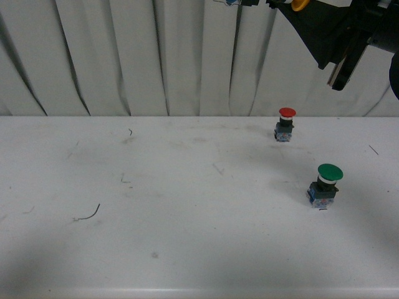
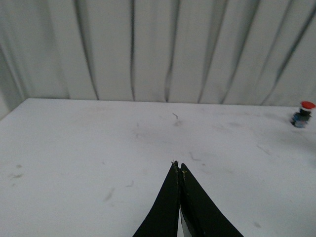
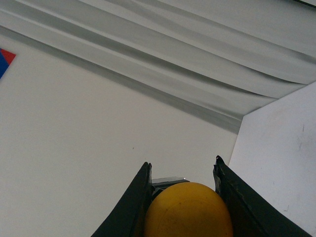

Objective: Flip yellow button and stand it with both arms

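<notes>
Firstly, curtain (image 1: 124,56): pale, pleated cloth that fills the whole background behind the work surface.
Table (image 1: 187,249): white top with faint scuffs and grey marks, running from the curtain's foot to the near edge.
Right arm (image 1: 336,31): bulky black body high in the upper right of the front view, raised well above the table and in front of the curtain.
Right gripper (image 3: 182,163): its 2 black fingers (image 3: 133,207) are spread only as wide as the round cap between them and press on it from both sides.
Left gripper (image 2: 177,165): its 2 fingers are pressed together tip to tip with nothing between them; it hangs over a bare part of the table and does not show in the front view.
Green button (image 1: 324,185): the larger one, upright on its block with the cap on top, on the right side of the table, nearer the front than the red one.
Red button (image 1: 285,123): smaller, upright, further back near the curtain, well apart from the green one.
Yellow button (image 3: 187,210): held in the right gripper, off the table; a sliver of its cap shows at the top edge of the front view, high above the red button. Part of its block also shows, left of the yellow-orange cap, so it is on its side.
Wire scrap (image 1: 90,215): thin dark curl lying on the left of the table.
</notes>
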Action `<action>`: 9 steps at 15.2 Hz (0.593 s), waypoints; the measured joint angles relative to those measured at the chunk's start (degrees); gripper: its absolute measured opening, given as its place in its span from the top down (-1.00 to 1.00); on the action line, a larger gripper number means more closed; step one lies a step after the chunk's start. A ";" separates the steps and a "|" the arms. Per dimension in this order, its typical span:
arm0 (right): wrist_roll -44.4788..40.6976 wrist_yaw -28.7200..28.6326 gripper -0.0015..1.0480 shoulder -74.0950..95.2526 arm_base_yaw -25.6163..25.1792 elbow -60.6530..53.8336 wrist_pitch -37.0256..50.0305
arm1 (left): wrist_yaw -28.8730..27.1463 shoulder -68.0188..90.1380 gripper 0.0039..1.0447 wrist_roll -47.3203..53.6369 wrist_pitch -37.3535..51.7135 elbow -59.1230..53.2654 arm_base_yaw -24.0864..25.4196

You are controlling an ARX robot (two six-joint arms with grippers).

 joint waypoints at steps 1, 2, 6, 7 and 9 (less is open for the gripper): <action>-0.15 -0.04 0.32 0.00 0.04 0.00 -0.15 | -0.50 -3.72 0.97 0.09 -1.18 -1.11 -2.82; -0.28 -0.07 0.32 0.00 0.22 0.00 0.00 | -1.73 -4.24 0.97 0.15 -0.24 -1.03 -2.47; -0.83 -0.07 0.32 0.00 0.79 0.00 0.02 | -1.77 -6.58 0.97 0.15 -0.20 -3.32 -2.27; -0.85 -0.13 0.32 0.00 0.79 0.00 -0.11 | -1.88 -6.23 0.97 0.15 -1.05 -3.80 -2.27; -1.03 -0.20 0.32 0.00 0.79 0.00 -0.04 | -1.79 -6.56 0.97 0.17 -0.02 -3.80 -2.27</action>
